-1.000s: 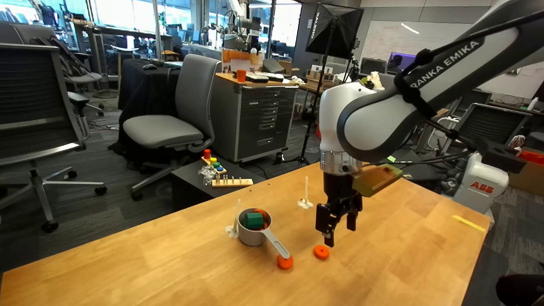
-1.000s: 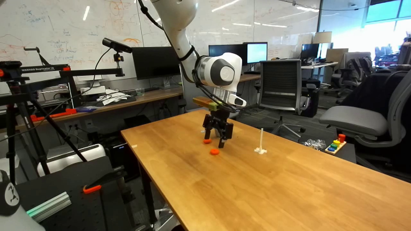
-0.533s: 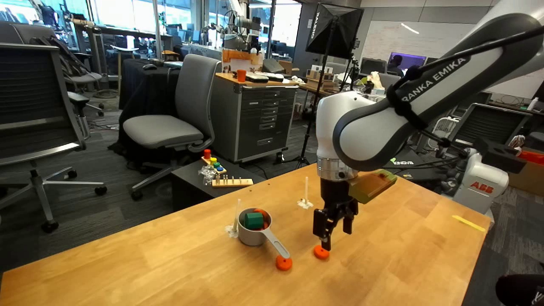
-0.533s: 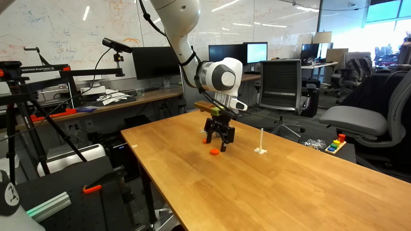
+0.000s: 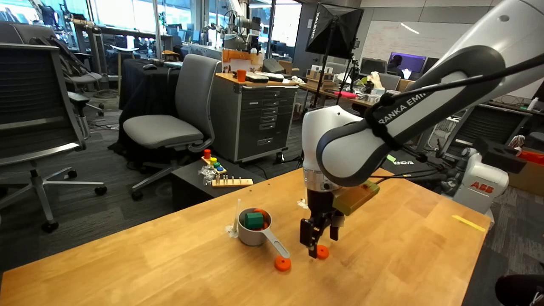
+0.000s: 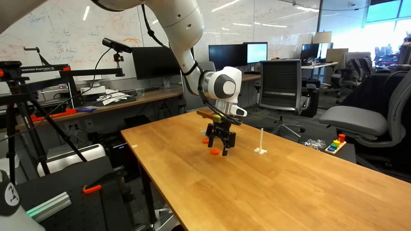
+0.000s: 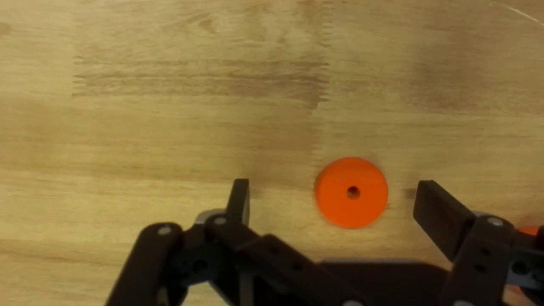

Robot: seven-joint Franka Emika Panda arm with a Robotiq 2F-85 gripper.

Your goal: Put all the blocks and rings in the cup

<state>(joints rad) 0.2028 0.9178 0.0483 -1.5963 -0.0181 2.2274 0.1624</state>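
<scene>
An orange ring (image 7: 335,199) with a small hole lies flat on the table. In the wrist view it sits between the spread fingers of my gripper (image 7: 334,183), untouched and nearer the right one. Both exterior views show the gripper (image 5: 324,245) low over this ring (image 6: 214,151). A second orange ring (image 5: 282,263) rests by the end of the cup's pale handle (image 5: 276,244); only a sliver of that ring (image 7: 529,230) shows in the wrist view. The grey cup (image 5: 250,239) stands upright, holding a green block (image 5: 254,221) and orange-red pieces partly hidden beneath it.
Beside the cup a thin upright stick (image 5: 238,214) is fixed to the table; another stick (image 6: 261,138) stands farther along. A peg toy (image 6: 336,144) with coloured pieces is on a low black side table. Yellow tape (image 5: 468,223) marks the table near one edge.
My gripper has come down, moving left in the exterior view with the cup, until its fingers stand either side of the ring. The ring by the handle has shifted slightly. The jaws stayed open.
</scene>
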